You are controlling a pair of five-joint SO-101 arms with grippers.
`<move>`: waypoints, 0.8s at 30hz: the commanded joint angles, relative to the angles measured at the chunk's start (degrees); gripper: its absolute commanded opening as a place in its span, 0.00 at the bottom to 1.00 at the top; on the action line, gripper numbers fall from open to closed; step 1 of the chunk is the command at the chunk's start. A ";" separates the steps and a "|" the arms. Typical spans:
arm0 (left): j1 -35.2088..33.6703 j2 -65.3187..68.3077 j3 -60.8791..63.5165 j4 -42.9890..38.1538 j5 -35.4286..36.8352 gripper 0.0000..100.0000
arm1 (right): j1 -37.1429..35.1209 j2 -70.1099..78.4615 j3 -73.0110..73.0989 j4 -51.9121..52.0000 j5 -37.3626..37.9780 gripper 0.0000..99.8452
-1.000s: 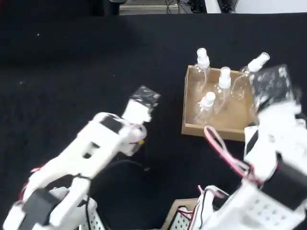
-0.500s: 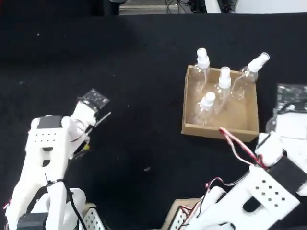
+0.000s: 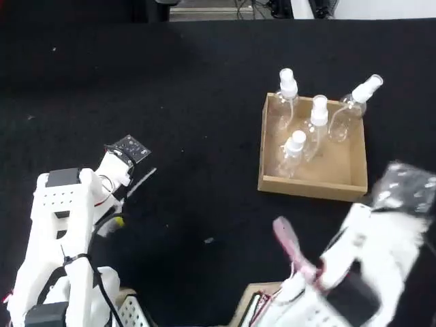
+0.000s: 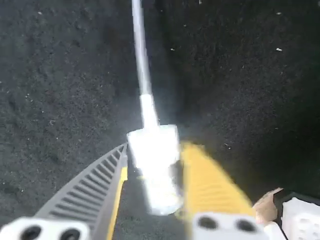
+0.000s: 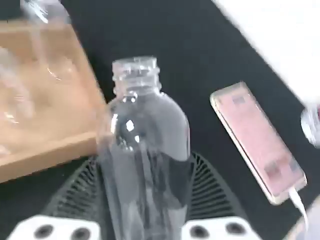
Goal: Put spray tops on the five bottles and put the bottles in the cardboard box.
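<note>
Black and matte, the worktop (image 3: 170,88) carries a shallow cardboard box (image 3: 310,185) toward its right side. Four bottles (image 3: 317,129) stand inside the box, each already wearing a white spray top. Three are roughly upright, and the fourth (image 3: 346,116) tilts at the far right corner so that its top reaches out past the rim.

At the lower left stands the left arm (image 3: 65,225). The left jaws are closed on a loose spray top (image 4: 155,160), pinched between the grey finger and the yellow one. Its thin white tube (image 4: 141,55) points away from the wrist, above the dark surface.

At the lower right is the right arm (image 3: 368,252), just beside the box's near right corner. The right jaws grip a clear bottle (image 5: 145,150) around its body. The threaded neck is bare and open and points away from the wrist. In the right wrist view the box wall (image 5: 45,150) lies close beside this bottle, and a pink phone (image 5: 257,145) with a white cable lies on the worktop on its other side.
</note>
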 commanded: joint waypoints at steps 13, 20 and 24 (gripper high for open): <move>-1.01 -1.85 -9.98 15.65 16.53 0.26 | -14.77 -3.56 8.75 -3.25 -2.90 0.01; 0.40 -1.67 -1.80 15.38 12.31 0.26 | -14.77 -3.65 8.75 -3.25 -2.90 0.01; 0.40 -1.76 0.31 14.86 5.80 0.26 | -14.77 -3.65 8.75 -3.25 -2.90 0.01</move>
